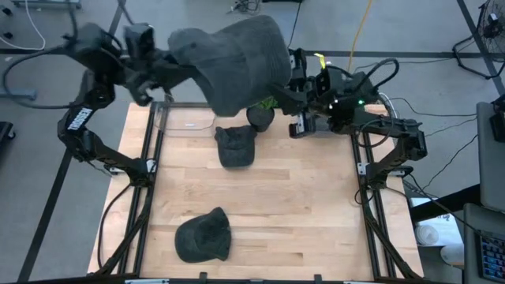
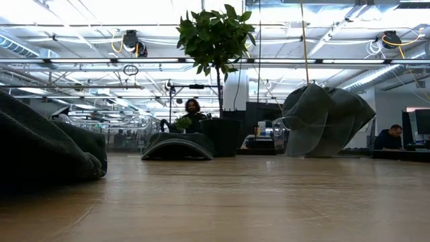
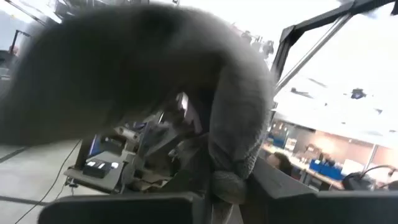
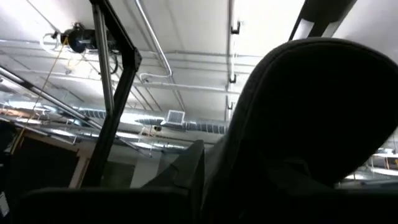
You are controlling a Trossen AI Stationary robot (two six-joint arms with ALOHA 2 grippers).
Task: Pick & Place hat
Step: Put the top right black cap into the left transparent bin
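A grey cloth hat is held high above the table's far edge, between both arms. My left gripper comes at it from the left and is shut on it. My right gripper stands at its right side and is opening to let it go. The hat fills the left wrist view and shows dark in the right wrist view. Two more dark hats lie flat on the table: one near the far edge, one by the near edge. My left gripper pinches a bunched fold of the hat's edge between its two fingers, coming level from the table's left. The hat is lifted clear and bulges out beyond the fingers. My right gripper is letting go of the hat's opposite side from the table's right. The hat's own bulk hides the place of contact.
A small potted plant stands at the far middle, just below the held hat, seen tall in the low view. A clear plastic piece lies at the far left. Black frame rails run along both sides. Bare wood lies between the hats.
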